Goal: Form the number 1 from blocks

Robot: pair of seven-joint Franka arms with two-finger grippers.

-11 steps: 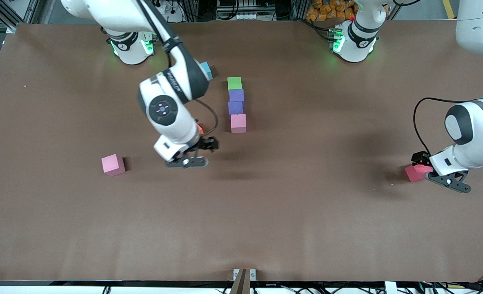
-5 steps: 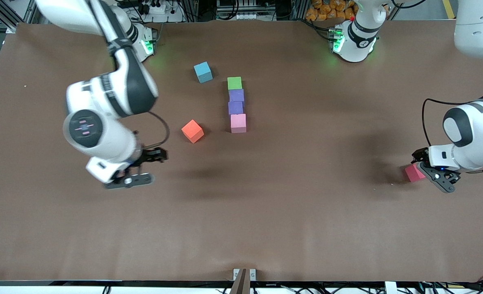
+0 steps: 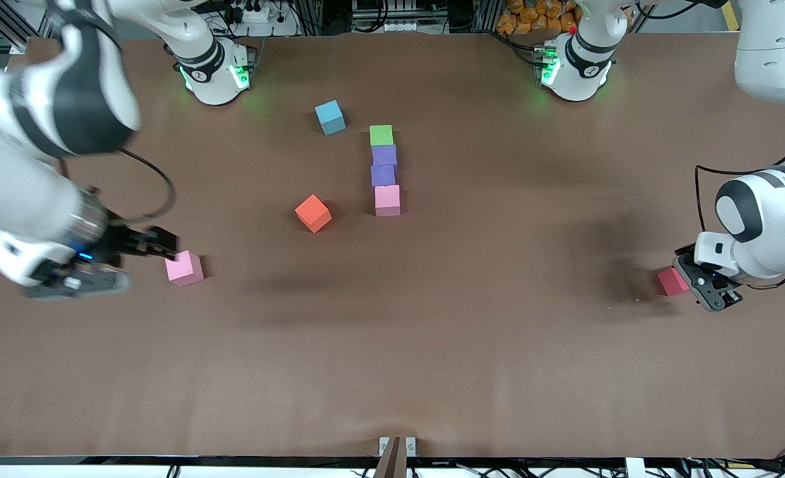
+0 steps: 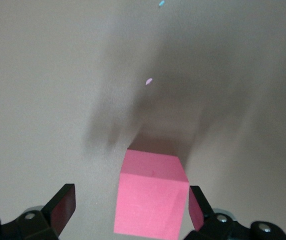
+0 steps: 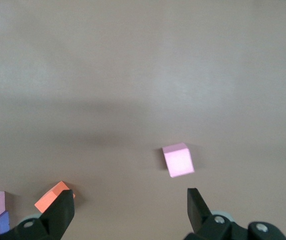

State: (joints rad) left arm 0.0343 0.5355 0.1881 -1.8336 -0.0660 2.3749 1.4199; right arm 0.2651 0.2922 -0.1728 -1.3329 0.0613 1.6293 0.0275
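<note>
Left end effector (image 4: 128,215), fingers apart, straddles the red block (image 3: 671,281) at the left arm's end of the tabletop (image 3: 432,345); centre before closing. Right end effector (image 5: 130,212), apart, is above the loose pink block (image 3: 184,268)

The front view looks down from high across the table (image 3: 472,372), facing both bases at 12 o'clock. The left wrist view looks down close, the right from high up. The front and right wrist views share the loose pink block (image 3: 184,268) (image 5: 178,159).
</note>
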